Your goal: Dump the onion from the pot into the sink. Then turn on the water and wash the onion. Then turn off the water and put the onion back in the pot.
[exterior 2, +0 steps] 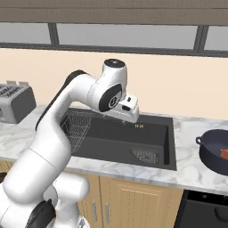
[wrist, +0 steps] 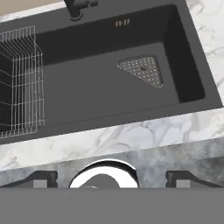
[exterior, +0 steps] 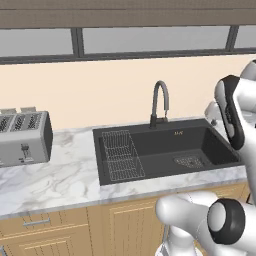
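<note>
Left base view: sink (exterior: pixel 220 150) sits centre frame in the marble table (exterior: pixel 55 182), wire rack (exterior: pixel 120 155) in its left half, drain strainer (exterior: pixel 189 161) lower right, faucet (exterior: pixel 160 102) behind with no stream running. Toaster (exterior: pixel 22 137) at left edge. Arm fills the right edge.

Right base view: arm sweeps from lower left up over the sink (exterior 2: pixel 167 138). Dark pot (exterior 2: pixel 213 153) stands on the table at right edge, with an orange-red bit inside that I take as the onion (exterior 2: pixel 224 153), so it is still in the pot, not in the basin. This view alone gives pot and onion.

Hand view: claw (wrist: pixel 109 177) spread wide, tips at bottom corners, nothing between them, hovering over the table's front edge, looking into the basin; gives the clearest look at rack and strainer.

Handling guess: onion small, light, firm, round, likely to roll and slip; for dumping, take the pot by a side handle or rim; pot probably heavyish, stiff.
</note>
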